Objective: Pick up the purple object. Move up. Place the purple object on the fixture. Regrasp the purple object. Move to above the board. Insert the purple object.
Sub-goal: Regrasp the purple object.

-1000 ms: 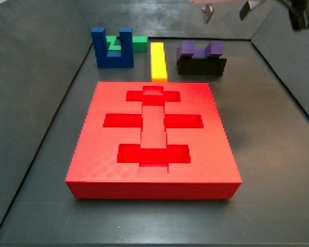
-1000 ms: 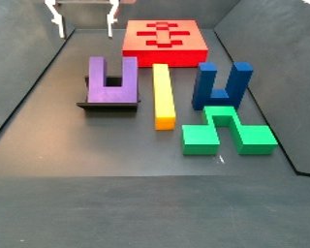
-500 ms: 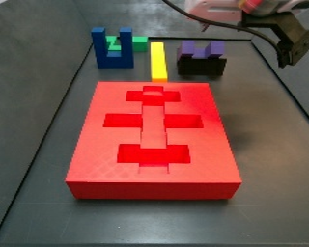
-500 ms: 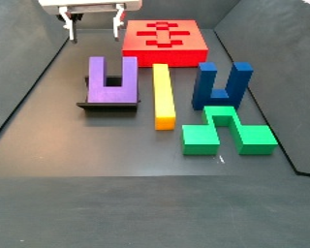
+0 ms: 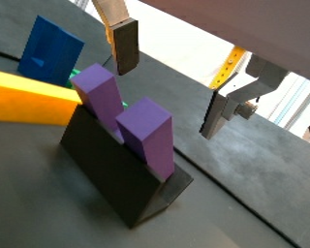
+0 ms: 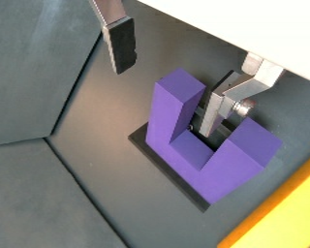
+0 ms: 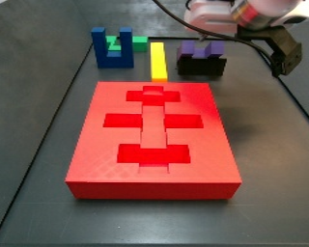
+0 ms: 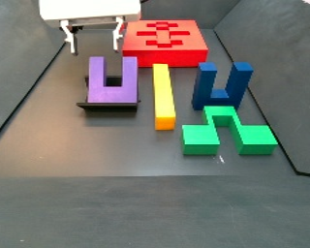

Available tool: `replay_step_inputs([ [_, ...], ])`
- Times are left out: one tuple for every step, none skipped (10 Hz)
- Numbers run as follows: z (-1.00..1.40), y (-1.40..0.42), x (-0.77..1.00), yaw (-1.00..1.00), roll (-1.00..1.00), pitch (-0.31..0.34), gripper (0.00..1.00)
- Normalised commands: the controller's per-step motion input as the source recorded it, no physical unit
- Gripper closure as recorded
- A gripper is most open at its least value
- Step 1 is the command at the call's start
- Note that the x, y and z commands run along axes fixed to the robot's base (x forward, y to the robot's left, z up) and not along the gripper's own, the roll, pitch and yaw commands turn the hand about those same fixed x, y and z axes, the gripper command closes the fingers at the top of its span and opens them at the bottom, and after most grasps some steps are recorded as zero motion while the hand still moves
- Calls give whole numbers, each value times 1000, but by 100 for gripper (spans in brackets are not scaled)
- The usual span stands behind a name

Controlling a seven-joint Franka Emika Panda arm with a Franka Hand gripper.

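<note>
Hand [image 6: 170, 77]: hovering just above the purple object [image 6: 203, 140], fingers [image 6: 119, 44] spread apart, gripping nothing.
Purple object: prongs up on the fixture [image 8: 108, 104], away from the surface's [image 8: 106, 165] corners.
Board [image 7: 154, 135]: mid-surface.

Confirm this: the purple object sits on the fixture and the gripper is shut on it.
Not quite. The purple object does sit on the fixture, but the gripper is open above it, fingers clear of the block, as both wrist views show.
</note>
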Motion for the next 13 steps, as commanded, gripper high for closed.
replay_step_inputs([
  [-391,0,306,123,0,-23,0],
  [-389,0,297,126,0,-6,0],
  [-354,0,269,134,14,0,0],
  [-343,29,274,171,51,0,0],
  [-317,86,294,191,40,0,0],
  [-206,177,317,194,0,0,0],
  [-243,89,177,140,31,0,0],
  [-94,111,137,74,0,37,0],
  [-6,86,66,17,0,40,0],
  [0,49,14,0,0,9,0],
  [0,34,0,0,0,54,0],
  [0,0,0,0,0,51,0],
  [0,0,6,0,0,20,0],
])
